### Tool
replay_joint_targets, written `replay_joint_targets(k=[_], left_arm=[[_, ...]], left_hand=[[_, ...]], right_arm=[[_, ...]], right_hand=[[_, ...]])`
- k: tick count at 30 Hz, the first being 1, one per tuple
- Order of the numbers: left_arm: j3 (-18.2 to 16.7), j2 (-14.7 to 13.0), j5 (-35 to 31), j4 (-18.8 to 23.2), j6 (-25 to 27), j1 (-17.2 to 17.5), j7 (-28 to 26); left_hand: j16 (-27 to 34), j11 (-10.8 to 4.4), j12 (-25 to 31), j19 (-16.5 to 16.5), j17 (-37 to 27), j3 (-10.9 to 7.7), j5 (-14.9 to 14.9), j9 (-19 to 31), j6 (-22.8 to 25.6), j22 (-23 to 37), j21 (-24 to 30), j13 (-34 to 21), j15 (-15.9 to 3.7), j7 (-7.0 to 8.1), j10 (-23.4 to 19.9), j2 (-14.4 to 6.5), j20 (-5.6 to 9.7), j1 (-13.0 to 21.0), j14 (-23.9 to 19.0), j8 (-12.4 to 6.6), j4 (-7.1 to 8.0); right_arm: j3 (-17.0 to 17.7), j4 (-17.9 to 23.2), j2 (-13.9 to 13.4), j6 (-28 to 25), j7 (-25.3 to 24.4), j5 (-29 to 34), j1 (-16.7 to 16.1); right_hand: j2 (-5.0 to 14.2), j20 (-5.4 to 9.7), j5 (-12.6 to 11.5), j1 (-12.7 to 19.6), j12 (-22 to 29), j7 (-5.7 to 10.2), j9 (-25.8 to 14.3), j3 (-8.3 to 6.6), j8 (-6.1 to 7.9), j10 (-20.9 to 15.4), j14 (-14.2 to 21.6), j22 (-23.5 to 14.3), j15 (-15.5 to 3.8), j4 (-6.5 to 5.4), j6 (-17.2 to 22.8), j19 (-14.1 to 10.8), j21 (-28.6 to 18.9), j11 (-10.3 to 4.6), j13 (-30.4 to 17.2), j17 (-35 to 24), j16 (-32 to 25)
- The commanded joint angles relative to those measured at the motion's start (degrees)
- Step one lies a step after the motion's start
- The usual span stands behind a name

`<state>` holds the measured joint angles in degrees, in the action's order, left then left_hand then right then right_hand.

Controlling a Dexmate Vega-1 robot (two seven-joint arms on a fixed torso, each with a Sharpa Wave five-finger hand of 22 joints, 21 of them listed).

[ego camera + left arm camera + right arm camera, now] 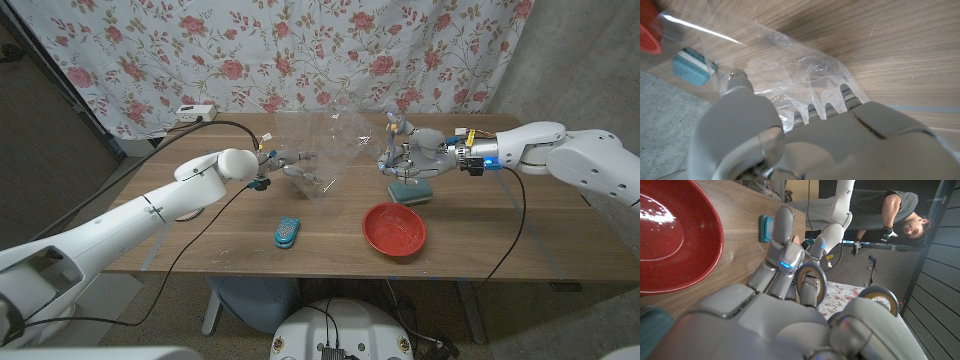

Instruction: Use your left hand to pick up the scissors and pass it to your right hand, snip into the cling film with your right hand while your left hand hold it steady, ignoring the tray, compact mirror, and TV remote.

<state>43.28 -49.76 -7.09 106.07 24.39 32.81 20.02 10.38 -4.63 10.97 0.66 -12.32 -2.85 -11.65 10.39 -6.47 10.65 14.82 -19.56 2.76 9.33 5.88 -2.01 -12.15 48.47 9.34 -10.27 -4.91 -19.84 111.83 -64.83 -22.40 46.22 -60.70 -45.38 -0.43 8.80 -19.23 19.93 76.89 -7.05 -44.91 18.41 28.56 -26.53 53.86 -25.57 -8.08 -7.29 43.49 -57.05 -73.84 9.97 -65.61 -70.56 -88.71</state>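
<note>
A: What does the left hand (293, 163) hold?
B: Nothing; it is open at the cling film (322, 145), a clear crumpled sheet standing up at the centre of the head view; in the left wrist view its fingers (847, 95) press into the film (790, 75) over the wooden desk (900, 55).

A: And the right hand (408, 155)?
B: Right of centre, it clasps the scissors (391, 128), blades toward the film; the grey handle rings (811, 280) sit among its fingers.

A: Other items?
B: A red tray (394, 229) lower right, a blue remote (287, 232) lower centre, a teal mirror (409, 192) below the right hand.
</note>
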Motion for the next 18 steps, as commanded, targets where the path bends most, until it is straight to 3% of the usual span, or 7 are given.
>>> replay_joint_targets(k=[1,4,7,13,18], left_arm=[[2.78,1.29,-2.94,-1.63,1.12,-2.23,2.96],[3.35,1.57,-3.81,-1.95,1.35,-2.53,3.20],[3.27,2.09,-2.78,-3.47,-0.36,-2.43,3.70],[4.40,2.90,-3.89,-4.49,-0.47,-3.12,4.61],[4.54,3.15,-4.49,-4.27,0.10,-2.87,4.26]], left_hand=[[0.48,-1.65,0.51,1.18,0.17,-0.20,0.24,0.14,0.85,0.11,-0.04,0.30,0.31,0.43,-0.19,-0.21,-0.34,0.98,-0.22,-0.63,-0.55],[0.74,-1.54,0.53,2.13,0.32,-0.61,0.27,0.14,1.05,0.17,0.16,0.58,0.07,0.67,0.05,-0.76,-0.29,1.49,-0.62,-0.75,-0.80],[0.97,-0.05,0.60,4.43,0.59,-1.81,0.29,0.16,2.01,0.31,0.73,1.17,0.32,-0.22,0.54,-2.39,-0.30,2.99,-1.01,-1.12,-1.45],[0.83,-0.06,0.55,6.07,0.90,-1.94,0.35,0.16,3.86,0.33,1.05,1.69,-0.19,0.40,1.26,-2.44,-0.34,3.27,-0.78,-1.64,-1.74],[1.46,-0.09,1.31,9.36,1.11,-3.26,0.42,0.19,6.59,0.52,1.94,2.46,-0.87,-0.35,0.08,-3.98,-0.27,5.11,-2.62,-2.21,-2.61]], right_arm=[[0.15,-0.22,0.36,0.34,-0.13,-0.19,-0.14],[0.17,-0.17,0.40,0.32,-0.25,-0.25,-0.19],[0.11,-0.21,0.51,0.37,-0.22,-0.18,-0.10],[0.12,-0.09,0.51,-0.06,-0.43,-0.39,0.05],[0.20,-0.11,0.55,0.04,-0.37,-0.49,0.01]], right_hand=[[-0.06,3.04,0.19,0.66,4.13,0.01,-0.37,0.33,-0.07,-24.52,-2.04,0.14,-3.87,-0.14,0.66,0.14,-0.44,-13.07,0.01,-0.10,0.17],[0.00,2.97,0.22,0.70,4.38,-0.05,-0.40,0.33,-0.08,-24.43,-2.04,-0.17,-3.87,-0.17,0.73,0.22,-0.68,-13.27,-0.46,-0.10,0.17],[0.10,3.05,0.30,0.77,4.24,-0.03,-0.34,0.31,-0.20,-24.44,-1.99,0.12,-3.88,-0.22,0.73,0.19,-0.61,-13.28,-0.31,-0.09,0.17],[0.17,3.07,0.41,0.90,4.28,0.02,-0.50,0.33,-0.17,-24.51,-1.98,0.45,-3.92,-0.26,0.91,0.20,-0.56,-13.19,-0.45,0.06,0.34],[0.30,3.03,0.48,1.08,3.96,0.05,-0.58,0.31,-0.22,-24.61,-1.81,0.39,-3.88,-0.28,0.98,0.23,-0.76,-13.38,-0.05,-0.07,0.26]])
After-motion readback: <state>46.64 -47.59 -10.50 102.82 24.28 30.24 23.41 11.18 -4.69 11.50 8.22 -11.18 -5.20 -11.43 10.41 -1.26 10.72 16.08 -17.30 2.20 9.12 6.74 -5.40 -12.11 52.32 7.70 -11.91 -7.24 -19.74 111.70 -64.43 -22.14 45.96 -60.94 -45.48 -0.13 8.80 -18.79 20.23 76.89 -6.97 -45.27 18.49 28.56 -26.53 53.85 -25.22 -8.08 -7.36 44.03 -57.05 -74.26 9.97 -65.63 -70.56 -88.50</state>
